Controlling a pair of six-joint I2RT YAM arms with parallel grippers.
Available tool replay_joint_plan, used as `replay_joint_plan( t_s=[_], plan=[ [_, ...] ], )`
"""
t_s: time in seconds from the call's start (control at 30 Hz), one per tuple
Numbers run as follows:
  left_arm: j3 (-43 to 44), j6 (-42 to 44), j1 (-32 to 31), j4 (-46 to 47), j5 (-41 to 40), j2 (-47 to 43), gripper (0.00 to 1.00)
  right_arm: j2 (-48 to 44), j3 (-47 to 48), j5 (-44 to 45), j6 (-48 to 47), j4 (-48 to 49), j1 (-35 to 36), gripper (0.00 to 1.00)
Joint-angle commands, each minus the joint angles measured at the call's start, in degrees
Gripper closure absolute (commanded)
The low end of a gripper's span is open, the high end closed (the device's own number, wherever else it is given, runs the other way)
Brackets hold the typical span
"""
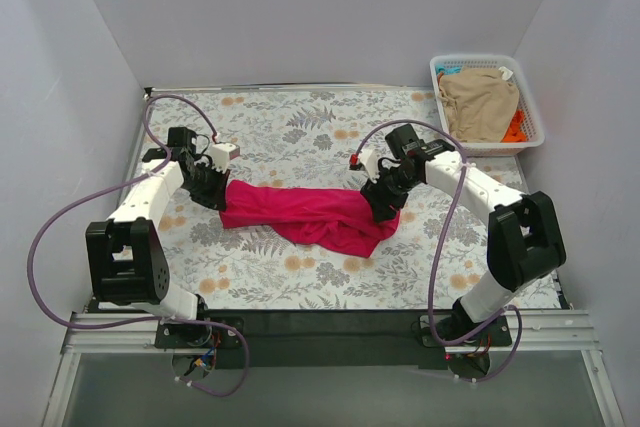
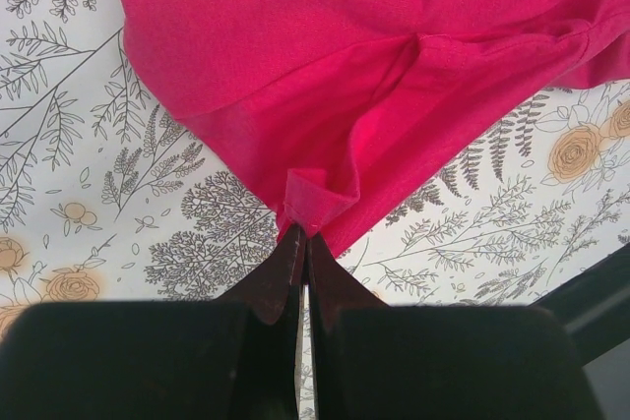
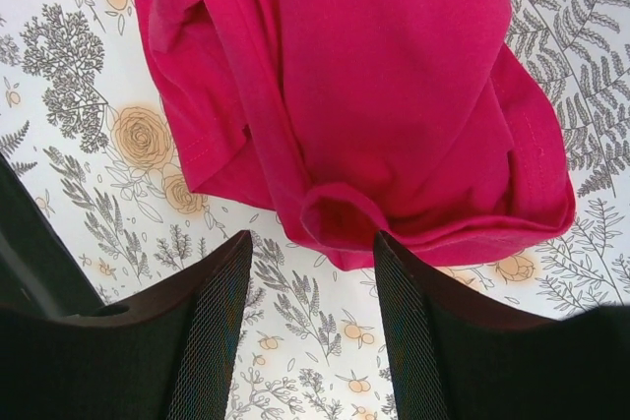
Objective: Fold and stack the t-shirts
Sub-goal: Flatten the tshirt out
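Note:
A crimson-pink t-shirt (image 1: 310,214) lies bunched in a long band across the middle of the floral table. My left gripper (image 1: 217,191) is at its left end, shut on a corner of the cloth, as the left wrist view shows (image 2: 303,233) with the shirt (image 2: 345,76) spreading away from the tips. My right gripper (image 1: 385,209) is at the shirt's right end, open, its jaws on either side of a rolled hem of the shirt (image 3: 394,125) in the right wrist view (image 3: 313,239). A tan-beige t-shirt (image 1: 480,102) and an orange one (image 1: 514,127) lie in the basket.
A white lattice basket (image 1: 531,105) stands at the back right corner. White walls close in the table on the left, back and right. The floral tablecloth (image 1: 300,122) covers the table; a black rail runs along the near edge.

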Motion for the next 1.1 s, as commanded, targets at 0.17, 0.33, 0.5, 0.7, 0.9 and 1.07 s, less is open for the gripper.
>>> replay_joint_plan(
  t_s=[0.17,0.33,0.5,0.7,0.9,1.07],
  plan=[
    [1.9,-0.8,0.2,-0.2,1.3,0.0,1.00,0.8,-0.9,-0.5,1.2,2.0,1.4,0.57],
    [1.8,-1.1,0.2,0.0,1.3,0.0,1.00,0.4,-2.1,-0.7,1.2,2.2,2.3,0.72],
    [1.6,-1.4,0.2,0.1,1.3,-0.1,1.00,-0.4,-1.7,-0.4,1.1,2.1,2.3,0.82],
    [3.7,-4.5,0.8,0.6,2.5,-0.6,1.00,-2.6,0.9,1.7,0.9,1.6,1.8,0.99],
    [18.4,-10.4,7.3,-1.2,9.2,2.2,1.00,-5.7,11.4,-3.1,0.4,-0.4,-9.7,0.99],
    [32.1,-15.5,10.6,-0.4,13.2,5.4,1.00,-5.4,22.5,-6.7,0.3,-2.4,-18.2,0.99]
  ],
)
